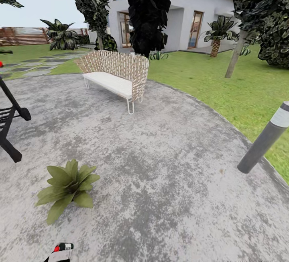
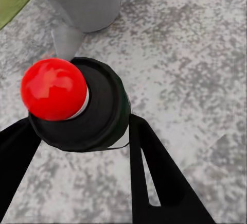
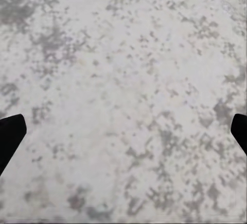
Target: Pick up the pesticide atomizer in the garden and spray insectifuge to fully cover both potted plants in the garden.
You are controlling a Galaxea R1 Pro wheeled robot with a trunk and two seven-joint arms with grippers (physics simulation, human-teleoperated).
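Grey stone patio (image 1: 168, 165) ringed by lawn (image 1: 224, 81), wicker bench (image 1: 114, 75) at twelve o'clock. One potted plant (image 1: 68, 187) low at eight o'clock, just beyond the spray bottle (image 2: 77, 103). Left gripper (image 2: 77, 147) clamped on that bottle, red cap up. Right gripper (image 3: 123, 131) spread wide over bare stone, holding nothing.

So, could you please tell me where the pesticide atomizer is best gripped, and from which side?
Probably on the pesticide atomizer at its round dark collar, below the red top, coming from above with one finger on each flank. The collar is evenly round, and that leaves the top free. The left gripper flanks it this way.
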